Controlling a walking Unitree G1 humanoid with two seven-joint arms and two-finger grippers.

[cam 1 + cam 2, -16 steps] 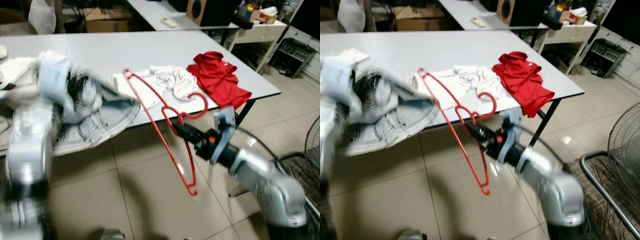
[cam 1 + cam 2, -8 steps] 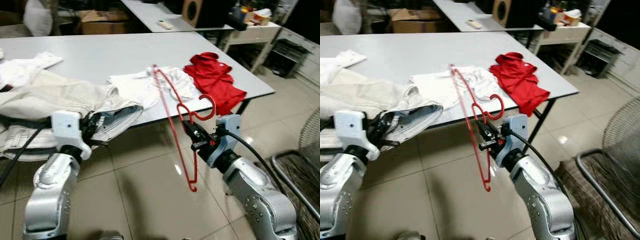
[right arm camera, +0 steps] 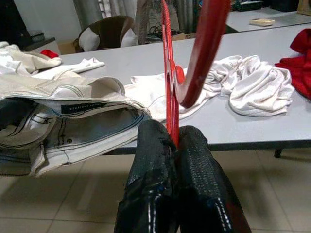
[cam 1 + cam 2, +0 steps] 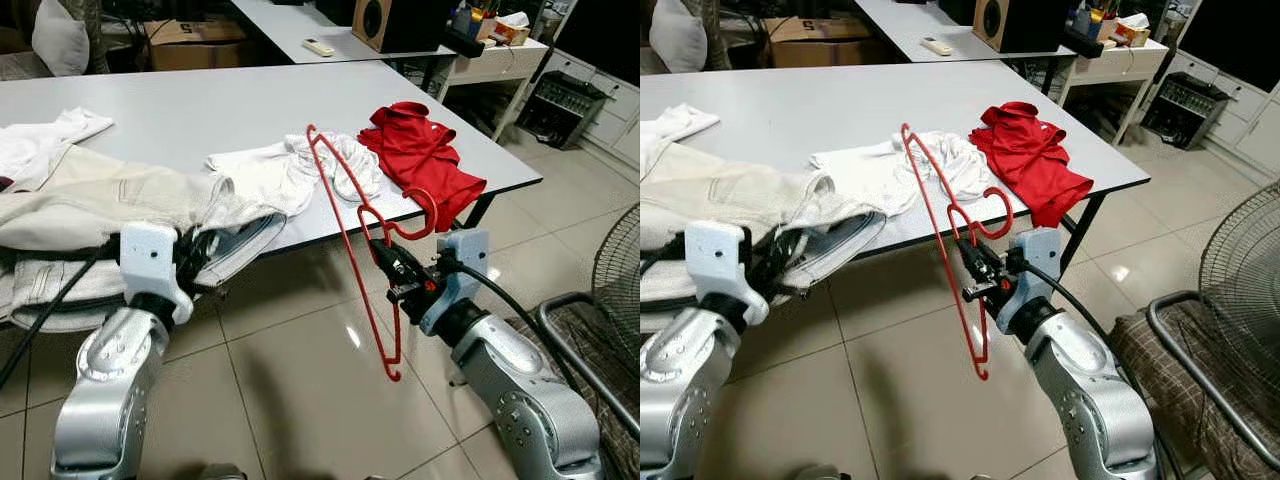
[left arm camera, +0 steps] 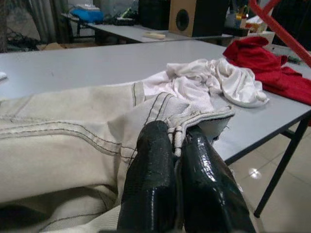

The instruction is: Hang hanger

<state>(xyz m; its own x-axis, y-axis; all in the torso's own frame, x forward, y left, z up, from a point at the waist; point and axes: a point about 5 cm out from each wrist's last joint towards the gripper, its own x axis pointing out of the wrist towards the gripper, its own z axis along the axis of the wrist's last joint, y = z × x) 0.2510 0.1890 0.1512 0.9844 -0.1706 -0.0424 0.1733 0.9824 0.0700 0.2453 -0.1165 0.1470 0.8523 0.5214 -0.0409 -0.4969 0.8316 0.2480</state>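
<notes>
Left eye view: right gripper [image 4: 392, 268] clamps the red hanger [image 4: 345, 205], left gripper [image 5: 177, 141] pinches the jeans waistband [image 5: 204, 115].

right hand [image 3: 174, 141] clamped on red hanger [image 3: 169, 82], jeans [image 3: 73, 126] on table [image 3: 228, 128]

Hanger [image 4: 348, 232]: red. Jeans [image 4: 750, 205]: cream/off-white outside, pale blue denim inside, dark stitching. Tee [image 4: 275, 172]: white. Shirt [image 4: 424, 155]: red. Table [image 4: 200, 105]: lt grey. Floor [image 4: 290, 390]: beige tile. Gripper fingers [image 3: 155, 194]: black; arms silver.
</notes>
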